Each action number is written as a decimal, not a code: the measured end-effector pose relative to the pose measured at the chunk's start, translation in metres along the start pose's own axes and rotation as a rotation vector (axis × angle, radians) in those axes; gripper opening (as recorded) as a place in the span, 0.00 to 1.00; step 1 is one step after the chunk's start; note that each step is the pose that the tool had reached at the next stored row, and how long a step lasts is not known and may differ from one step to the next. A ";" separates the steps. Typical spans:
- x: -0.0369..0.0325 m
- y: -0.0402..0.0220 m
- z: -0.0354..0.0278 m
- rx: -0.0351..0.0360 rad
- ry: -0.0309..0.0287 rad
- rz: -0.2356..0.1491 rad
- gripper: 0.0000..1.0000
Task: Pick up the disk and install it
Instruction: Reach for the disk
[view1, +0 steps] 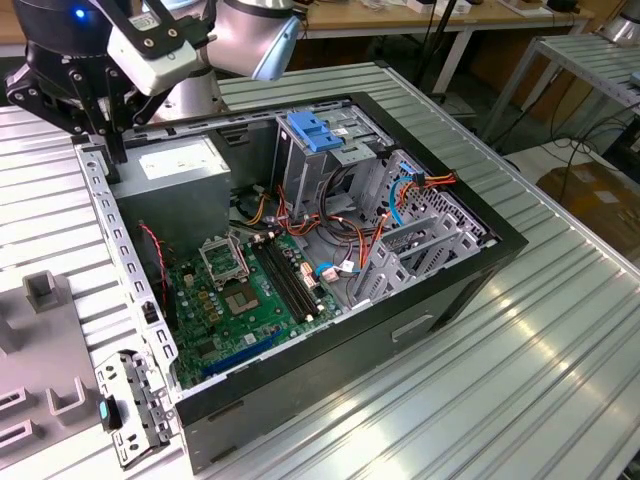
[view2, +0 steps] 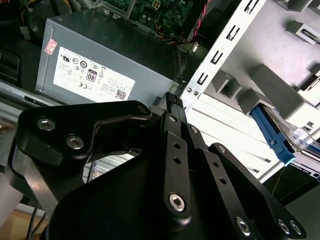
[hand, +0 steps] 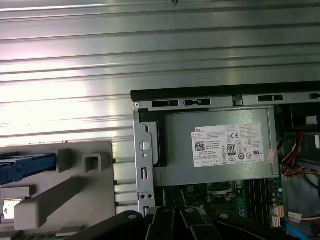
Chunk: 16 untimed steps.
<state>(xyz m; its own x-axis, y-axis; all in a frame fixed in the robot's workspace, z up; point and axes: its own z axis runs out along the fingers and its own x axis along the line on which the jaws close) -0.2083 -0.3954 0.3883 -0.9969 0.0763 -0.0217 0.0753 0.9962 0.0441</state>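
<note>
A black robot gripper (view1: 115, 150) hangs clenched and empty over a corner of an open black-and-grey metal computer case (view1: 480, 250), which lies on its side on a ribbed aluminium table (view1: 520, 380). In the second wrist view the gripper (view2: 172, 102) is just above the case's perforated silver edge rail (view2: 220, 55), beside the big grey power-supply box with a white sticker (view2: 100, 60). The disk (hand: 25, 167), its blue plastic side rail showing in both wrist views, lies in a grey plastic holder (hand: 65, 190) on the table, outside the case and near that same corner. Deeper inside the case are a green circuit board (view1: 240, 300) and a tall metal cage with a blue latch (view1: 315, 135).
</note>
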 end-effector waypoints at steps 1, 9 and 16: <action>0.0007 -0.0001 0.0000 0.0000 0.0000 0.000 0.11; 0.0091 -0.0006 -0.0001 0.0000 0.0000 0.000 0.11; 0.0155 -0.0008 -0.0002 0.0000 0.0001 0.000 0.11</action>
<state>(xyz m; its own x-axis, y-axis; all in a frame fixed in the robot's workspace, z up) -0.2238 -0.3950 0.3882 -0.9969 0.0763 -0.0216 0.0753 0.9962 0.0441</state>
